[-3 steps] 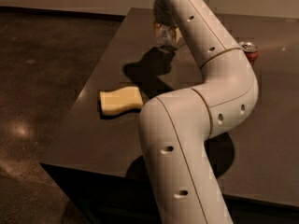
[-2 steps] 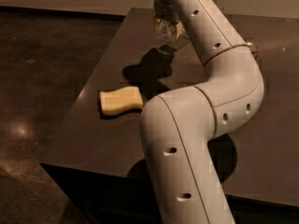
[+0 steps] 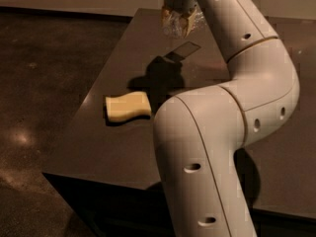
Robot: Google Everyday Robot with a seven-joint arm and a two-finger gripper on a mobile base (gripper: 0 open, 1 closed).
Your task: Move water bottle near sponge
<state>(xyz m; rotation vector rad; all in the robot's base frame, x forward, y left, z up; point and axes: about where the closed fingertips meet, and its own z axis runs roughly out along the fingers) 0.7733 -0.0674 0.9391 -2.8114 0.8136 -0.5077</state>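
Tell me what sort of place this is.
Probably an indoor lab or test room: a plain dark table, a polished dark floor, and a gripper holding a bottle above the table's far end, with a sponge lying nearer.

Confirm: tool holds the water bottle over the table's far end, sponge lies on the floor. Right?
Not quite: the camera view shows the sponge lying on the table, not the floor. The tool, at the table's far end, does hold the water bottle.
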